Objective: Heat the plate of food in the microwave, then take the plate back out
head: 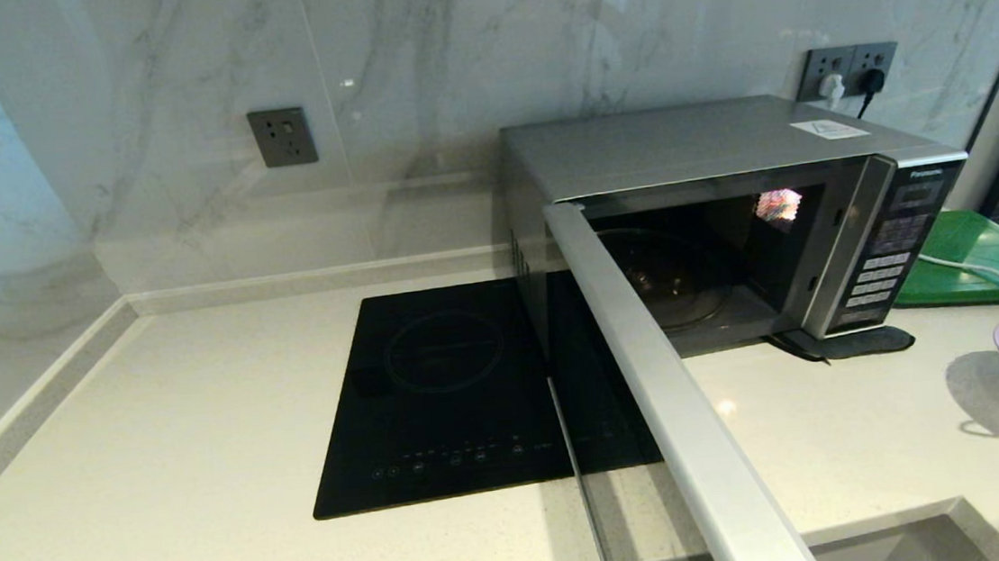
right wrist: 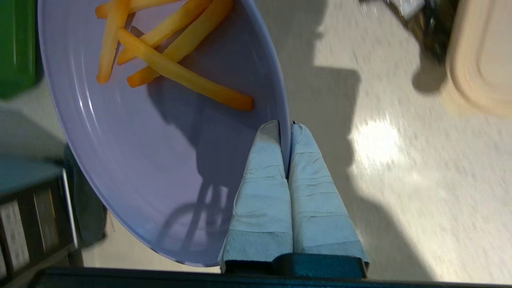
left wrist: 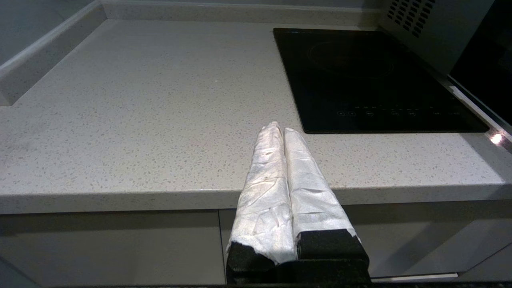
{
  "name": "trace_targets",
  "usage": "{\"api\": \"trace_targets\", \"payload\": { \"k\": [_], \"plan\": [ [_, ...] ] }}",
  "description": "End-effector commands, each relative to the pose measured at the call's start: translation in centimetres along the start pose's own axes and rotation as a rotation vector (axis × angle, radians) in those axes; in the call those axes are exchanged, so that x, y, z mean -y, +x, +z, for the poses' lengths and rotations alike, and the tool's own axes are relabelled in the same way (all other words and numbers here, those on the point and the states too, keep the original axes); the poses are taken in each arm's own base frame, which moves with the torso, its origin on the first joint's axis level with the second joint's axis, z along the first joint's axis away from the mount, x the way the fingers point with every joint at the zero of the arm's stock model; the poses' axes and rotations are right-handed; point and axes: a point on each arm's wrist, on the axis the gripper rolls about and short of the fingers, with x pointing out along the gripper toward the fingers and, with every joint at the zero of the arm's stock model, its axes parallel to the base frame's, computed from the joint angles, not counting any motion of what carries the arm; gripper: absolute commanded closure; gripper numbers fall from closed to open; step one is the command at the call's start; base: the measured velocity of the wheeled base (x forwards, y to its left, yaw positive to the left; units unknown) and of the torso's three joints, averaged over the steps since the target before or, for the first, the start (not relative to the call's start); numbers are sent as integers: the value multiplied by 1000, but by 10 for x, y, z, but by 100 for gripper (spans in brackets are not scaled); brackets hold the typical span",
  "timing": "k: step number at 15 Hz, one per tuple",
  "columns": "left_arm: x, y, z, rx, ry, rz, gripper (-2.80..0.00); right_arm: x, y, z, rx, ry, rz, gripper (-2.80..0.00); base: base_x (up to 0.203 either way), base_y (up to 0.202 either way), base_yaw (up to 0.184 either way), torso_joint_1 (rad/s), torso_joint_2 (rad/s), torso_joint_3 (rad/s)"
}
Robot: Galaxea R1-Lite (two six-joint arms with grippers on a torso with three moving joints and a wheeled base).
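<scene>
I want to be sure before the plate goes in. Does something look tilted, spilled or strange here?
Nothing is spilled. The right gripper pinches the rim of the plate of food, held above the counter, and the fries lie together at one side. The microwave door stands wide open, as expected. The left gripper is parked, shut, at the counter's edge.

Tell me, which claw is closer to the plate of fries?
Right. The right claw is shut on the rim of the plate of fries, by the microwave. The left claw is shut, off the counter's front edge, far away.
</scene>
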Motion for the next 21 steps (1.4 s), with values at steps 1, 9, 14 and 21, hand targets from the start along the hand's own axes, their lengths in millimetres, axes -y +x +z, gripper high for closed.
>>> {"api": "trace_targets", "payload": {
  "k": [1, 9, 14, 21],
  "plan": [
    [0, 0, 0, -1, -1, 1, 0, 1, 54, 13, -2, 26, -27, 0, 0, 0, 0, 0, 0, 0],
    [0, 0, 0, -1, -1, 1, 0, 12, 111, 5, -111, 25, -39, 0, 0, 0, 0, 0, 0, 0],
    [0, 0, 0, -1, -1, 1, 0, 9, 112, 6, -106, 18, -31, 0, 0, 0, 0, 0, 0, 0],
    [0, 0, 0, -1, -1, 1, 0, 6, 103, 11, -68, -9, -1, -280, 0, 0, 0, 0, 0, 0]
  ]
}}
